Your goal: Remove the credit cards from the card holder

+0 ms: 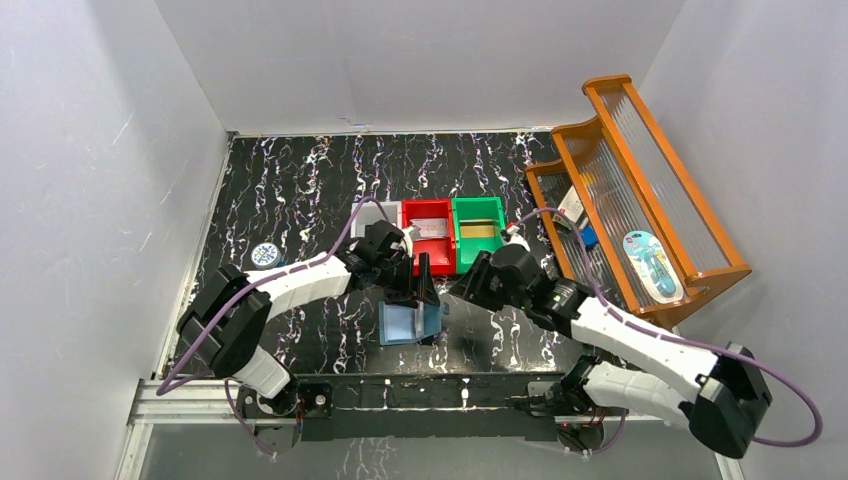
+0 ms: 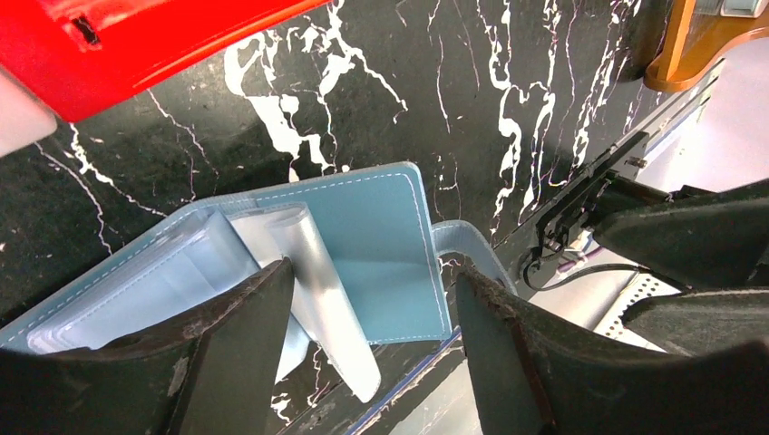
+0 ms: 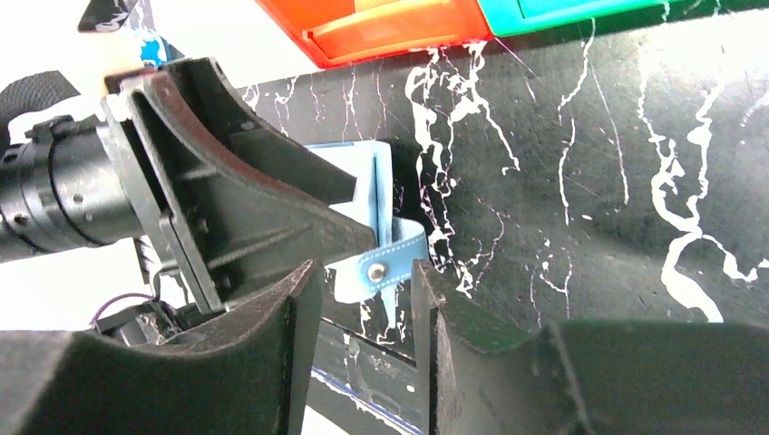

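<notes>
The card holder [image 1: 408, 322] lies open on the black marbled table, pale blue inside, with clear pockets [image 2: 304, 249] fanned up from its spine. My left gripper [image 2: 372, 290] hangs open over its right half [image 2: 376, 231], one finger [image 2: 245, 344] on the clear pockets and the other just past the flap's edge. The snap tab [image 3: 383, 265] sticks out from that edge. My right gripper [image 3: 364, 269] is open above and short of the tab. No credit cards show; they are hidden or out of view.
Grey [image 1: 372, 214], red [image 1: 428, 236] and green [image 1: 477, 230] bins stand just behind the wallet. A wooden rack [image 1: 640, 190] fills the right side. A round blue tin [image 1: 265, 253] sits at the left. The table's metal front rail [image 1: 420, 395] runs close below the wallet.
</notes>
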You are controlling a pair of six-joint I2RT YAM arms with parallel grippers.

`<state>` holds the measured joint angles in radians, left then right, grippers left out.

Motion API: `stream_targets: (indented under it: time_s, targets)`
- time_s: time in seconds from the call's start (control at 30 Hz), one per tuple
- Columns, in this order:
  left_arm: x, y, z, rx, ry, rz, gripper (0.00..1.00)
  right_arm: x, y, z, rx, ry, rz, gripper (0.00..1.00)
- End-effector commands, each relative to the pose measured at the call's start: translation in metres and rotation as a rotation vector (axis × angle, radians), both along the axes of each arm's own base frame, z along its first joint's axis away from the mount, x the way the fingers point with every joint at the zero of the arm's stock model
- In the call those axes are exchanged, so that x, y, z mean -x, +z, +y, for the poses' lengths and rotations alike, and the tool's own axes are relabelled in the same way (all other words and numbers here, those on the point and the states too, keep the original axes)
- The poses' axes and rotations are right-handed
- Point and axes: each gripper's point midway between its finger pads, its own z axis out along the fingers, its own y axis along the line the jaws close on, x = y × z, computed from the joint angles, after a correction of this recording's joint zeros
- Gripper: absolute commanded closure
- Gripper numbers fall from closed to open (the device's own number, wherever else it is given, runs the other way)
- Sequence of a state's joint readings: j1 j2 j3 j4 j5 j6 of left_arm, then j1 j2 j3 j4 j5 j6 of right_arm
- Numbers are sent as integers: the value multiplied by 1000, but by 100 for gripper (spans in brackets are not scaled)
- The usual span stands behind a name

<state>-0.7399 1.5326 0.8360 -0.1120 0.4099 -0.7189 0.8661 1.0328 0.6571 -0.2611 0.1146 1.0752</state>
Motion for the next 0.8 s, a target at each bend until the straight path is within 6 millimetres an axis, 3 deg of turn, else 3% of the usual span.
stream_targets:
  time_s: [0.0, 0.1, 0.2, 0.47, 0.77]
  targets:
    - [-7, 16, -15, 47, -21, -23, 35, 3, 13, -4, -92, -6, -77, 55]
    - [-12, 19, -19, 52, -20, -33, 32, 10, 20, 8, -173, 61, -106, 57]
    - [-19, 23, -27, 68, -19, -39, 31, 13, 12, 15, -193, 83, -71, 57]
    - [-13, 32, -46, 171, -61, 19, 30, 20, 7, 34, -218, 141, -60, 60]
    - [-8, 23, -45, 176, -39, 60, 28, 30, -12, 53, -181, 206, 6, 63]
